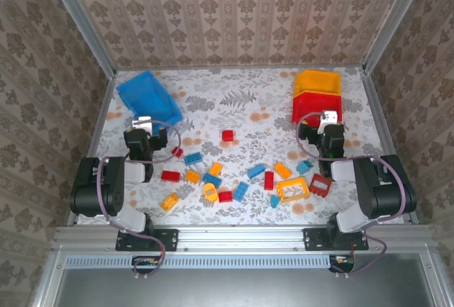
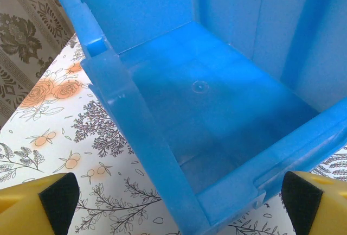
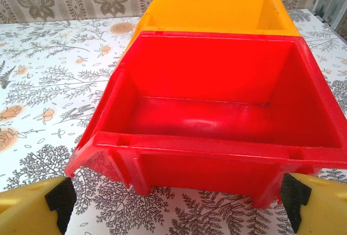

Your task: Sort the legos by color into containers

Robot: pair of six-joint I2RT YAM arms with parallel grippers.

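Ahead of the parted left end effector [image 2: 179,205], the blue bin [image 2: 217,110] is seen empty; ahead of the parted right end effector [image 3: 173,205], red bin [image 3: 217,121] and yellow bin [image 3: 217,12] too; legos [image 1: 213,179] all unsorted.

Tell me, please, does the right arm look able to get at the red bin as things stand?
Probably yes. Its fingers stand wide open just in front of the red bin, facing its empty inside, with only bare table between. The yellow bin sits behind it, out of the way.

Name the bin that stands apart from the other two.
The blue bin, alone at far left; the red bin and yellow bin sit together at far right.
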